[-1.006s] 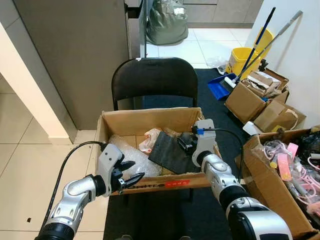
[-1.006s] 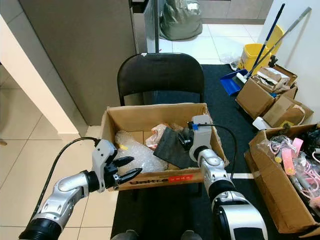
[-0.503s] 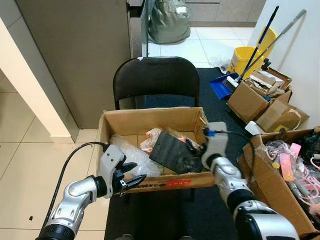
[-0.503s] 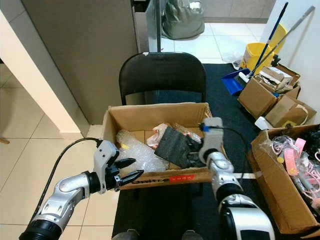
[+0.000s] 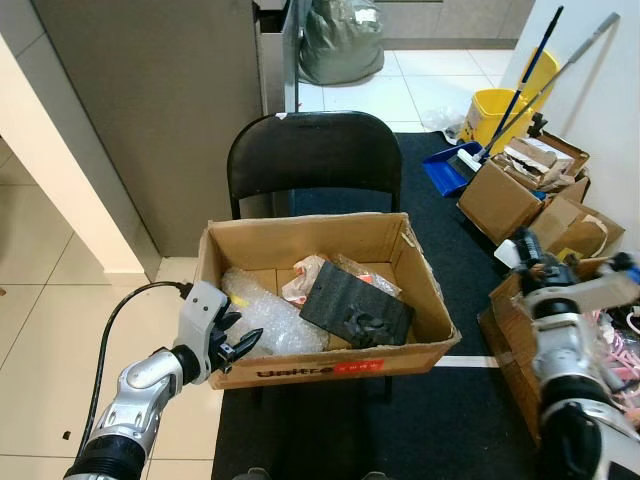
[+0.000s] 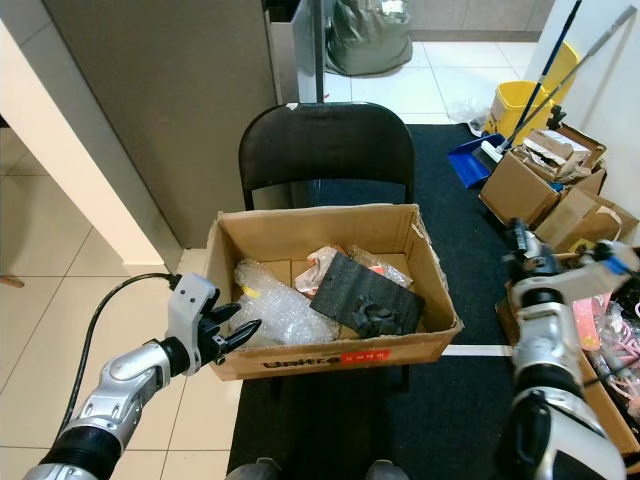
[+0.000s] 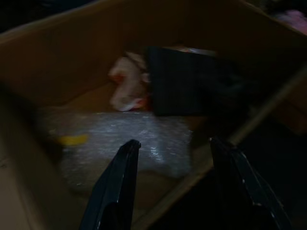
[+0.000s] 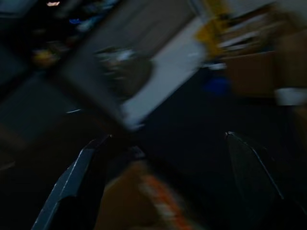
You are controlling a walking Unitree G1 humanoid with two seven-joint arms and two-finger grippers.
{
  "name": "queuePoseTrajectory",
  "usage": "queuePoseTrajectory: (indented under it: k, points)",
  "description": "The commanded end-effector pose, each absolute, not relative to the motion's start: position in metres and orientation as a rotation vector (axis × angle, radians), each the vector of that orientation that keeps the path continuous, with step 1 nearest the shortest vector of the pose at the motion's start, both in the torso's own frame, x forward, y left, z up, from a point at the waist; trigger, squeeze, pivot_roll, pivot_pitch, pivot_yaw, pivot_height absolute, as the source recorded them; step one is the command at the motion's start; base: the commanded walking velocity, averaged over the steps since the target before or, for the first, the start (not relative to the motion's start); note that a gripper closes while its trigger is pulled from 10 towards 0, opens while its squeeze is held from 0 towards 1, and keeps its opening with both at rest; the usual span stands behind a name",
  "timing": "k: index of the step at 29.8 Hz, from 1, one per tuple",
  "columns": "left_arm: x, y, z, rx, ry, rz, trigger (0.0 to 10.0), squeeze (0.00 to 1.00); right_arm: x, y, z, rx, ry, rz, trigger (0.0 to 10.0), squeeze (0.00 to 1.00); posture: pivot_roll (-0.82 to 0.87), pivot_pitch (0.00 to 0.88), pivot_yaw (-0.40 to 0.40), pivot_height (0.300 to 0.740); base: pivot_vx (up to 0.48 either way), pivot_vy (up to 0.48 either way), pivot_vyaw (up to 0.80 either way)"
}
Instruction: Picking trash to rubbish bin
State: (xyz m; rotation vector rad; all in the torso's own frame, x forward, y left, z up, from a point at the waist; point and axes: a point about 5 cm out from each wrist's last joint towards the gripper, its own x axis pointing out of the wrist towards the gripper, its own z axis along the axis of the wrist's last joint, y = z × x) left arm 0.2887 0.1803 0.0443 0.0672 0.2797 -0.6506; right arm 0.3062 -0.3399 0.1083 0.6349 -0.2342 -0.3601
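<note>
A cardboard box stands on a black chair. Inside it lie a black foam piece, bubble wrap and a crumpled pink-white wrapper. My left gripper is open and empty, just outside the box's front left corner; in the left wrist view its fingers frame the bubble wrap. My right gripper is out to the right of the box, over the black mat, pointing away. In the blurred right wrist view its fingers stand wide apart with nothing between them.
A grey-green bag sits on the tiles behind the chair. A yellow mop bucket, a blue dustpan and several open cardboard boxes crowd the right side. A grey wall stands on the left.
My right gripper has left the box and swung out to the right; the black foam piece still lies where it was. My left gripper has drawn back slightly to the left.
</note>
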Motion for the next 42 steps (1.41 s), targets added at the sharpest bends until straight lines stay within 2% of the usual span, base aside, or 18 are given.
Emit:
queuePoseTrajectory:
  k: [1,4,6,9,13,14,15,16,19,21,22,24,25,33,42]
  points:
    - [0.285,0.19,0.035,0.068,0.312,-0.589,10.0,0.0,0.288,-0.352,0.09,0.63,-0.179,-0.485,10.0,0.0,0.06,0.114,0.045,0.74,0.0,0.0,0.0]
    - [0.277,0.206,0.018,0.075,0.378,-0.464,10.0,0.0,0.247,-0.383,0.067,0.558,-0.084,-0.745,10.0,0.0,0.06,0.11,0.047,0.74,0.0,0.0,0.0]
    - [0.271,0.214,0.01,0.066,0.408,-0.408,10.0,0.0,0.229,-0.393,0.06,0.517,-0.051,-0.842,10.0,0.0,0.06,0.099,0.051,0.74,0.0,0.0,0.0]
    - [0.265,0.22,0.003,0.05,0.432,-0.359,10.0,0.0,0.217,-0.399,0.056,0.506,-0.04,-0.89,10.0,0.0,0.05,0.097,0.066,0.74,0.0,0.0,0.0]
    - [0.226,0.246,-0.032,0.048,0.637,-0.175,10.0,0.0,0.167,-0.418,0.039,0.482,-0.007,-1.091,10.0,0.0,0.03,0.114,0.092,0.74,0.0,0.0,0.0]
    - [0.226,0.246,-0.032,0.048,0.637,-0.175,10.0,0.0,0.167,-0.418,0.039,0.482,-0.007,-1.091,10.0,0.0,0.03,0.114,0.092,0.74,0.0,0.0,0.0]
    - [0.197,0.255,-0.05,0.063,0.757,-0.138,10.0,0.0,0.151,-0.417,0.028,0.458,0.048,-1.128,10.0,0.0,0.02,0.117,0.111,0.74,0.0,0.0,0.0]
    - [0.197,0.255,-0.05,0.063,0.757,-0.138,10.0,0.0,0.151,-0.417,0.028,0.458,0.048,-1.128,10.0,0.0,0.02,0.117,0.111,0.74,0.0,0.0,0.0]
    - [0.161,0.263,-0.068,0.069,0.88,-0.11,10.0,0.0,0.136,-0.406,0.009,0.445,0.136,-1.14,10.0,0.0,0.0,0.098,0.123,0.74,0.0,0.0,0.0]
    - [0.15,0.265,-0.073,0.067,0.918,-0.095,10.0,0.0,0.131,-0.401,0.002,0.441,0.17,-1.143,10.0,0.0,0.0,0.099,0.126,0.74,0.0,0.0,0.0]
    - [0.137,0.266,-0.077,0.062,0.959,-0.081,10.0,0.0,0.127,-0.393,-0.008,0.447,0.217,-1.145,10.0,0.0,-0.01,0.118,0.128,0.74,0.0,0.0,0.0]
    - [0.131,0.267,-0.08,0.059,0.981,-0.073,10.0,0.0,0.124,-0.388,-0.013,0.452,0.244,-1.146,10.0,0.0,-0.01,0.118,0.128,0.74,0.0,0.0,0.0]
    - [0.124,0.266,-0.083,0.066,1.005,-0.086,10.0,0.0,0.123,-0.378,-0.022,0.453,0.293,-1.126,10.0,0.0,0.01,0.152,0.126,0.74,0.0,0.0,0.0]
    - [0.137,0.272,-0.074,0.079,0.917,-0.069,10.0,0.0,0.134,-0.367,-0.028,0.398,0.393,-0.999,10.0,0.0,0.05,0.193,0.062,0.74,0.0,0.0,0.0]
    - [0.123,0.264,-0.081,0.094,0.937,-0.09,10.0,0.0,0.12,-0.362,-0.037,0.377,0.481,-0.982,10.0,0.0,0.04,0.204,0.032,0.74,0.0,0.0,0.0]
